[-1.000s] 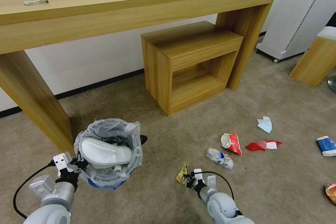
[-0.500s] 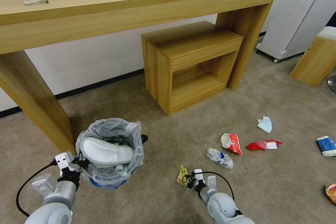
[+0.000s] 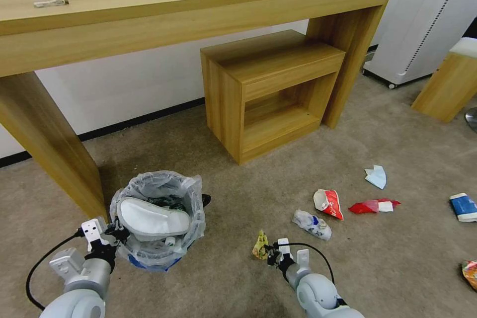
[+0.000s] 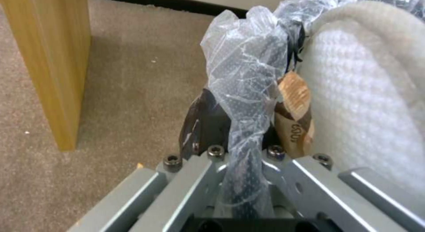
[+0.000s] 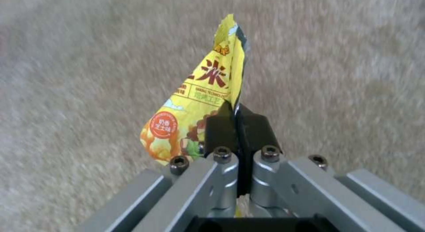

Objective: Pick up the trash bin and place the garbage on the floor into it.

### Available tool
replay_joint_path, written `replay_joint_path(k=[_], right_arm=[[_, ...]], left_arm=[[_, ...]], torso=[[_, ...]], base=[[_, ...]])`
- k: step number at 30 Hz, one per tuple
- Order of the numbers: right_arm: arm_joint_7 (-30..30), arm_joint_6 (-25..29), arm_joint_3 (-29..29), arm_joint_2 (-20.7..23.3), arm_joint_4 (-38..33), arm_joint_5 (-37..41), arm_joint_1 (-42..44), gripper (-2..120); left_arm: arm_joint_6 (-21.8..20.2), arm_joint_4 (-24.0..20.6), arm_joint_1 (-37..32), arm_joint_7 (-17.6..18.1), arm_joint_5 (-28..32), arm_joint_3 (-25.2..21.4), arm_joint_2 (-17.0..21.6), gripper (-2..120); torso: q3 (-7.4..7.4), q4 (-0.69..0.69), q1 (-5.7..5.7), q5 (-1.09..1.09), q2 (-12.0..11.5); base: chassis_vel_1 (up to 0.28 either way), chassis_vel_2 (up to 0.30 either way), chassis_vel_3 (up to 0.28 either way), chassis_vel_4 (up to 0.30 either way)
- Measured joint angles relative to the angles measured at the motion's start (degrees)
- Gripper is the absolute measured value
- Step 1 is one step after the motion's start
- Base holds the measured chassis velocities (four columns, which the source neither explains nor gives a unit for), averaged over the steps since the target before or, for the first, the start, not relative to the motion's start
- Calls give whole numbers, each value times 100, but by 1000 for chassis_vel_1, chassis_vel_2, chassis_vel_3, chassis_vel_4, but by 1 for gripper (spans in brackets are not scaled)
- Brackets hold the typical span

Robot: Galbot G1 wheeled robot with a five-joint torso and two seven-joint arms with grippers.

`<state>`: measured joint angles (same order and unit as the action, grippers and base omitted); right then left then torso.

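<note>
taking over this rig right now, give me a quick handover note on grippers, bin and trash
Left gripper: shut on the rim of the bin, by the desk leg.
Right gripper: shut on a yellow wrapper, to the right of the bin.
Done: a white slipper lies in the bin.
Left: yellow wrapper not yet in. On the carpet: crushed bottle, red-white cup, red wrapper, light-blue mask, blue-white cup, and an orange-red snack wrapper at the right edge.
</note>
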<state>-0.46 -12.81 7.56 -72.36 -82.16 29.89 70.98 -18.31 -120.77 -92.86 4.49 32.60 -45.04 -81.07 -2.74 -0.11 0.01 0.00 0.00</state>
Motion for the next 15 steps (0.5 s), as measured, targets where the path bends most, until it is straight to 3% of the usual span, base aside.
replay_joint_path(k=[15], right_arm=[[-1108,1440,218,75,-331,303,140,0]], left_arm=[[43,57,18,-68,-105,125,-39,1]], torso=[[0,0,0,0,0]], base=[[0,0,0,0]])
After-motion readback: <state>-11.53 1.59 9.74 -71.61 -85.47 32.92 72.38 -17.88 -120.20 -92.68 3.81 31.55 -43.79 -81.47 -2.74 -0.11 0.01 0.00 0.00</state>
